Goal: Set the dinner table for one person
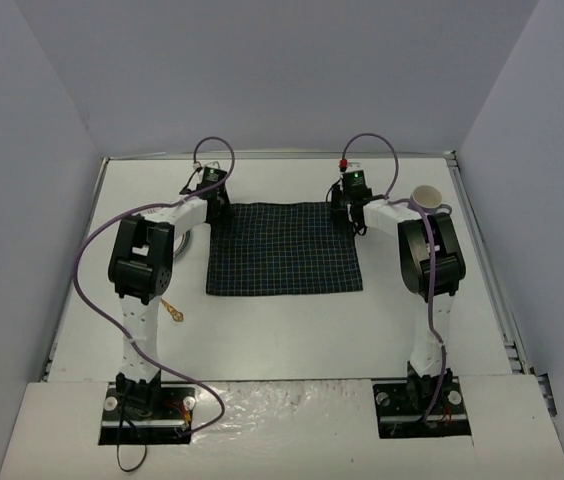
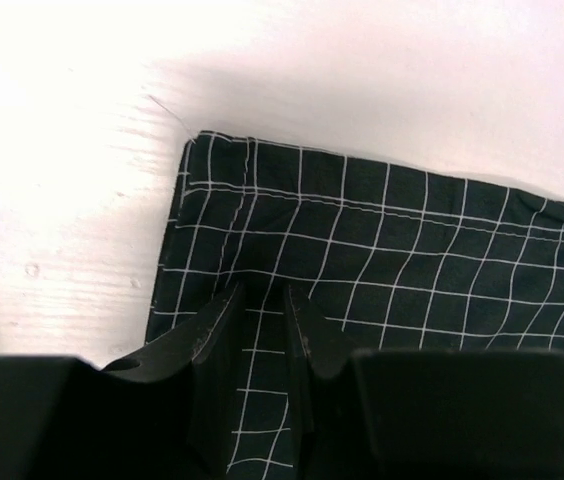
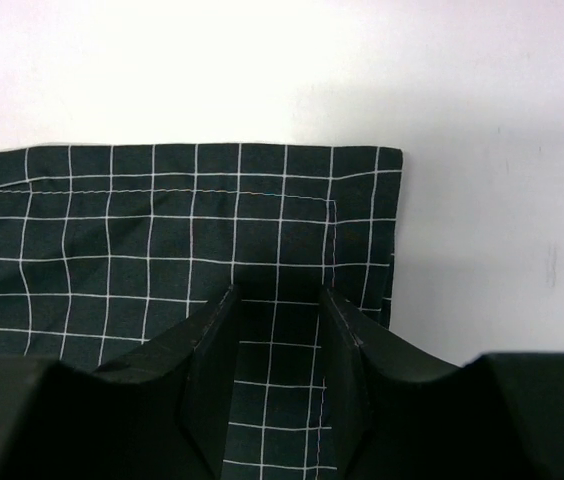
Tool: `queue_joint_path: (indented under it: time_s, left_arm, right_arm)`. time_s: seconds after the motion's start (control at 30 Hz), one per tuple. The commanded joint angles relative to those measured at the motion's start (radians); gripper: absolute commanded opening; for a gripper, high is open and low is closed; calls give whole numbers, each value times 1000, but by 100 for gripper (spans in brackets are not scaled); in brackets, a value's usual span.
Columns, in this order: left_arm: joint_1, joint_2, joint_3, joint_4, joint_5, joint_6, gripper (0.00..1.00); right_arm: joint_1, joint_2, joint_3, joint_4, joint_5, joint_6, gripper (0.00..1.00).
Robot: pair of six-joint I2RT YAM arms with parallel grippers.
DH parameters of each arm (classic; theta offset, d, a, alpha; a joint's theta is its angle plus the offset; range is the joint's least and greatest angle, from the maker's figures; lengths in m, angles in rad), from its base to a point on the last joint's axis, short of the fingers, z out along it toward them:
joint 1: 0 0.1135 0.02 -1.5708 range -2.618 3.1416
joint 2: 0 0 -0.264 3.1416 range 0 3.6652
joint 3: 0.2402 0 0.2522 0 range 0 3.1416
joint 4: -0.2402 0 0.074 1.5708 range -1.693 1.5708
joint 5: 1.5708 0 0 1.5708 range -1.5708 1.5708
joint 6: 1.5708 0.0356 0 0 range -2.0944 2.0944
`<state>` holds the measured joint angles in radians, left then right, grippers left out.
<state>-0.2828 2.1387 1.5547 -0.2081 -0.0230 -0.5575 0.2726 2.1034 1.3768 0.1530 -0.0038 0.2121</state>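
A dark checked cloth (image 1: 284,248) lies flat on the white dinner table (image 1: 292,330). My left gripper (image 1: 214,195) is down at the cloth's far left corner. In the left wrist view the gripper (image 2: 262,292) has its tips on the cloth (image 2: 412,250), jaws a narrow gap apart with flat fabric showing between them. My right gripper (image 1: 347,205) is down at the far right corner. In the right wrist view the gripper (image 3: 278,295) stands wider, its tips on the cloth (image 3: 162,230) just inside the hem.
A white cup (image 1: 426,198) stands right of the cloth, close behind the right arm. A small gold utensil (image 1: 172,310) lies by the left arm. A grey round rim (image 1: 190,240) peeks from under the left arm. White walls surround the table.
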Motion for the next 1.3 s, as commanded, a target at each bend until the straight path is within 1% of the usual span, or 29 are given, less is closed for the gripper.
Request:
queue_joint_path:
  time_s: [0.0, 0.2, 0.43, 0.57, 0.67, 0.77, 0.8, 0.9, 1.0, 1.2, 1.27]
  left_arm:
    - [52, 41, 42, -18, -32, -81, 18]
    - [63, 103, 99, -42, -19, -95, 18]
    - [66, 143, 181, -51, 24, -75, 19]
    - [65, 113, 155, -30, 48, -84, 19]
    - [66, 73, 125, -18, 41, -94, 20]
    - [68, 40, 114, -20, 32, -95, 25]
    - [68, 16, 114, -25, 32, -92, 26]
    - [68, -42, 110, -33, 34, -81, 30]
    - [66, -132, 87, -34, 50, -81, 31]
    - [60, -265, -9, -30, 42, -52, 41]
    - [58, -303, -26, -60, 42, -44, 41]
  right_arm:
    - [-30, 70, 79, -41, 41, -29, 34]
    - [-46, 135, 202, -106, 71, -55, 33]
    - [-55, 172, 285, -129, 72, -67, 33]
    - [-58, 174, 326, -136, 65, -79, 33]
    - [-59, 164, 354, -142, 62, -95, 34]
    - [-59, 116, 368, -145, 63, -108, 36]
    - [-59, 75, 362, -145, 61, -107, 37]
    - [-54, -29, 302, -145, 54, -86, 40]
    - [-50, -181, 187, -145, 47, -26, 41]
    - [-25, -398, -100, -120, 28, 98, 42]
    - [-9, -470, -210, -99, 20, 133, 42]
